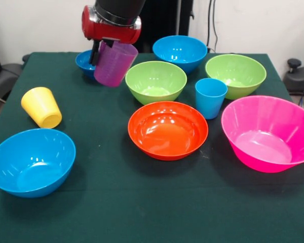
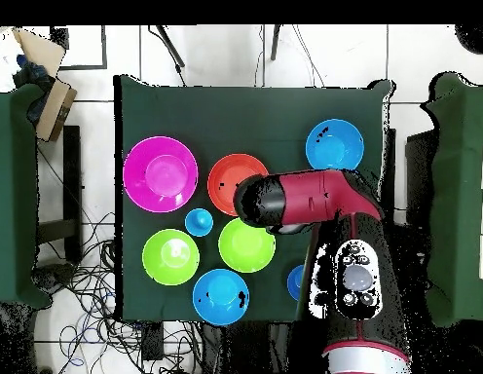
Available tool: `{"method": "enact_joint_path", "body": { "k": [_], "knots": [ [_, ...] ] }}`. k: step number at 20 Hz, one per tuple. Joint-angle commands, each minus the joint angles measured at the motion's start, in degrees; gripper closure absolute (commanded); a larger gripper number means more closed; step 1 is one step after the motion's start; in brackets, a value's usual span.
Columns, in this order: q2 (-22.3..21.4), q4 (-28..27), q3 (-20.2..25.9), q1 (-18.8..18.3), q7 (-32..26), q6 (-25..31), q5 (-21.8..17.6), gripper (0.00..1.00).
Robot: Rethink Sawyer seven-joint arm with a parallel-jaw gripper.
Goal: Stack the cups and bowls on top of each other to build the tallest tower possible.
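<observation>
aloft, purple cup (image 1: 115, 64) in gripper (image 1: 102, 54)

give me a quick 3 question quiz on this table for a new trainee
1. True or false: the purple cup stands on the table.
2. Which cup lies tipped over? A) yellow B) light blue C) purple
3. Fill in: the light blue cup stands upright between the orange bowl and the ____ bowl.

Key:
1. False. The gripper holds it in the air, tilted, in front of the small dark blue bowl.
2. A. The yellow cup lies on its side near the light blue bowl.
3. Green, the green bowl next to the pink one.
</observation>
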Motion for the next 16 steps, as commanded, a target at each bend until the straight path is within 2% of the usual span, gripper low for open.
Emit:
{"method": "enact_joint_path", "body": {
  "k": [1, 16],
  "knots": [
    [2.77, 0.84, 2.01, 1.35, 5.78, -2.73, -0.30, 1.00],
    [3.02, 0.59, 1.90, 1.45, 5.93, -2.52, 0.19, 1.00]
  ]
}}
